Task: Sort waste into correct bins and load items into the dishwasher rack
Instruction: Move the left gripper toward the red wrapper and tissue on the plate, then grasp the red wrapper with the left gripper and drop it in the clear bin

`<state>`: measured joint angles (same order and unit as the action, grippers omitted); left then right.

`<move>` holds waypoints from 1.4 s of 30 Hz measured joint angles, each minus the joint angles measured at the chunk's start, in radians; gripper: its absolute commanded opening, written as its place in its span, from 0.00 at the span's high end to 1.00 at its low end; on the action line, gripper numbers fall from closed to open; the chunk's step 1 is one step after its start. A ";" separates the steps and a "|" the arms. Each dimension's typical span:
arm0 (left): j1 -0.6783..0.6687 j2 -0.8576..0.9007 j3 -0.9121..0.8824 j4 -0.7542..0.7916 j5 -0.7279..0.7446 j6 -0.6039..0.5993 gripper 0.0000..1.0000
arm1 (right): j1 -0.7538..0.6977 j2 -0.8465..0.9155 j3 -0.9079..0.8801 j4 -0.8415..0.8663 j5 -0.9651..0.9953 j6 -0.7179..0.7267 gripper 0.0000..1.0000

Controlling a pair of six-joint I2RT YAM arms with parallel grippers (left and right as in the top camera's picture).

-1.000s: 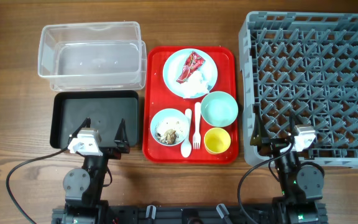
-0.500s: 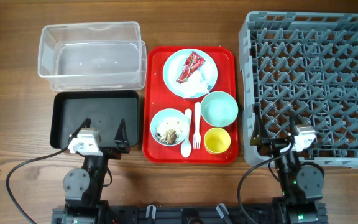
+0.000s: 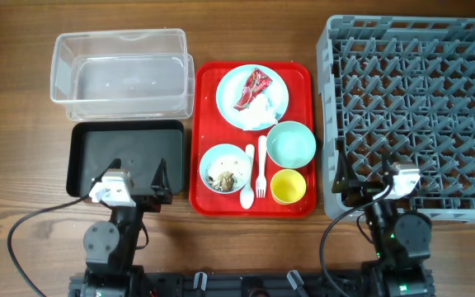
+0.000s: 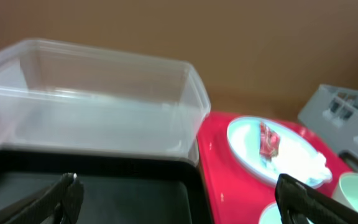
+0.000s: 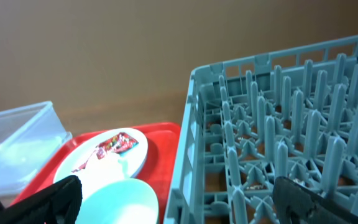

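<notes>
On the flat red tray (image 3: 204, 124) sit a pale blue plate (image 3: 275, 87) holding the red wrapper (image 3: 251, 88) and white tissue (image 3: 261, 109), a pale blue bowl (image 3: 225, 167) with food scraps, a mint bowl (image 3: 291, 143), a yellow cup (image 3: 288, 186), a white fork (image 3: 261, 165) and spoon (image 3: 247, 181). The clear tub (image 3: 120, 73) and black tray (image 3: 126, 153) lie to the left, the grey rack (image 3: 415, 107) to the right. My left gripper (image 3: 135, 176) is open over the black tray's near edge; my right gripper (image 3: 363, 177) is open at the rack's near left corner. Both are empty.
The wrist views show the clear tub (image 4: 92, 93), black tray (image 4: 129, 193), plate with wrapper (image 4: 269, 140), mint bowl (image 5: 114, 199) and rack (image 5: 278, 143). Bare wooden tabletop (image 3: 15, 124) surrounds everything. Cables run from both arm bases at the front edge.
The right arm has shifted very slightly to the right; nothing else has moved.
</notes>
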<state>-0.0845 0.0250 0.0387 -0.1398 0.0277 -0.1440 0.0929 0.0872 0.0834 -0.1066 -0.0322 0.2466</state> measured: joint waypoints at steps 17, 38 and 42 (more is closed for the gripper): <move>0.000 0.966 0.883 -0.691 0.080 -0.072 0.00 | 0.000 0.706 0.734 -0.656 0.000 -0.005 0.00; -0.278 1.634 1.299 -0.339 0.115 -0.010 0.03 | 0.000 0.777 0.808 -0.805 0.007 -0.080 0.00; -0.394 1.818 1.300 -0.201 0.112 0.005 0.11 | 0.000 0.779 0.808 -0.814 0.007 -0.080 0.00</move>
<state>-0.4789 1.8427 1.3384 -0.3412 0.1398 -0.1387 0.0929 0.8665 0.8913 -0.9207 -0.0250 0.1665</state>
